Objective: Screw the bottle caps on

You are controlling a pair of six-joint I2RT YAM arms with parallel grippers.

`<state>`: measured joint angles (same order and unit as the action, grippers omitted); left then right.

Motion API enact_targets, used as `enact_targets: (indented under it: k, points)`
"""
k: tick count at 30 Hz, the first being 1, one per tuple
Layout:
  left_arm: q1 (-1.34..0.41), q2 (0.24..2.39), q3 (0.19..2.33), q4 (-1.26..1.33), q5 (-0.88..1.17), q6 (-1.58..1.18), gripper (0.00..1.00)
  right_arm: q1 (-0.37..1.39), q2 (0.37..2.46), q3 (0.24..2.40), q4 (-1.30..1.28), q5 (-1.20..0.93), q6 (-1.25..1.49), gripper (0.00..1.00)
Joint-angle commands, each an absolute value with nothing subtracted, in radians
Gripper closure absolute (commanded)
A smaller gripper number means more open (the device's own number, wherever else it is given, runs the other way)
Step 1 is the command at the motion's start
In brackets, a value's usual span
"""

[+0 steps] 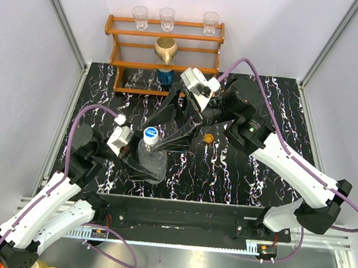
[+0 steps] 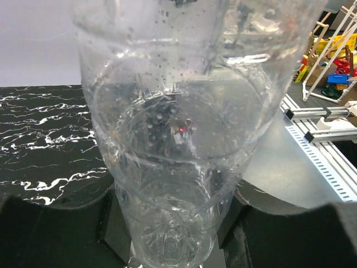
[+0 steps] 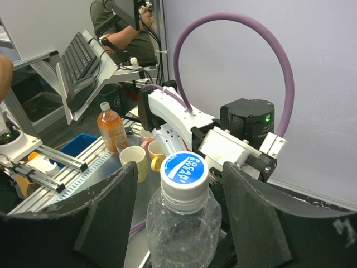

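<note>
My left gripper (image 2: 173, 237) is shut on the lower body of a clear bottle (image 1: 150, 160), which stands upright left of the mat's centre. The bottle (image 2: 178, 128) fills the left wrist view. A white cap with a blue top (image 3: 184, 175) sits on its neck; it also shows in the top view (image 1: 151, 132). My right gripper (image 3: 179, 187) is open and straddles this cap, with a gap on each side between cap and fingers (image 3: 109, 218). An orange cap (image 1: 209, 138) lies on the mat to the right of the right gripper (image 1: 155, 139). The small orange bottle does not show on the mat.
A wooden rack (image 1: 164, 57) stands at the back with three clear glasses (image 1: 167, 18) on top, a tan mug (image 1: 165, 48) and a dark blue container (image 1: 165, 76) below. Beyond the table, the right wrist view shows mugs (image 3: 133, 161) and an orange drink bottle (image 3: 111, 129).
</note>
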<state>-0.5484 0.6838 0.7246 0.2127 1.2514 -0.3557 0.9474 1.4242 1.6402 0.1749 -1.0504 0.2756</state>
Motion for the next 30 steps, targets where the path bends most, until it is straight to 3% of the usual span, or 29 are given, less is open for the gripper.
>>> enact_targets:
  k: [1,7,15,20,26,30]
  points:
    - [-0.540,0.675,0.719,0.249,1.215,-0.333,0.54,0.956,1.422,1.687,0.227,-1.092,0.301,0.35]
    - [-0.538,0.672,0.719,0.242,1.209,-0.330,0.54,0.956,1.430,1.703,0.216,-1.101,0.308,0.44]
    - [-0.535,0.667,0.719,0.242,1.192,-0.328,0.54,0.957,1.440,1.721,0.152,-1.104,0.285,0.68]
    - [-0.529,0.663,0.736,0.218,1.154,-0.302,0.56,0.956,1.433,1.723,0.054,-1.059,0.209,0.77]
    - [-0.512,0.646,0.768,0.080,0.979,-0.151,0.58,0.959,1.407,1.717,-0.176,-0.821,0.065,0.99]
    - [-0.505,0.646,0.779,0.038,0.812,-0.100,0.58,0.960,1.404,1.713,-0.279,-0.637,0.032,1.00]
